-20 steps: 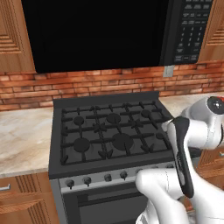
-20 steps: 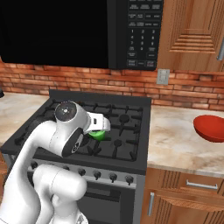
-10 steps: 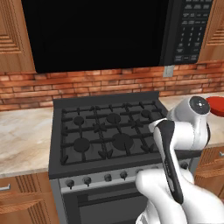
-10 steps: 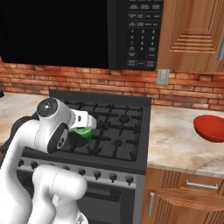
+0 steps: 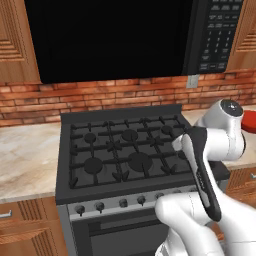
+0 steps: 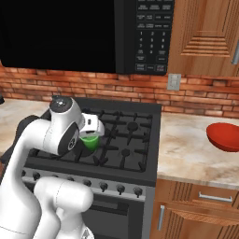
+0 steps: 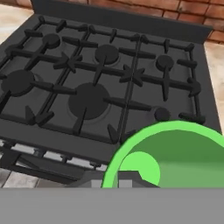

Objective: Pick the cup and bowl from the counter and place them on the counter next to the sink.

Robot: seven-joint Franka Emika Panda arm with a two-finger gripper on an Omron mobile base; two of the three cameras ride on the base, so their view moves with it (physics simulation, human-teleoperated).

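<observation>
Risk number one right now is dropping the cup onto the stove, honestly. My tool is clenched on the little green cup, and as far as I can tell it's pinching the rim on one side, so the hold looks thin; a fast swing or a bump on the raised burner grates could twist it loose, and then it'd roll around between the grates. Second worry: the sink isn't anywhere in these frames, so there's probably a long carry ahead, and a long carry with a rim pinch is where slips happen. In the hand view the cup fills the lower right of the frame, mouth toward the camera, with the stove top spread out behind it. In the right base view it sits left of centre, tucked against my wrist over the front burners. Pose-wise, my arm is folded up tight, elbow high, forearm doubled back, hand low over the stove's front edge. The bowl sits untouched on the counter at the right edge of the right base view, well apart from the cup.
</observation>
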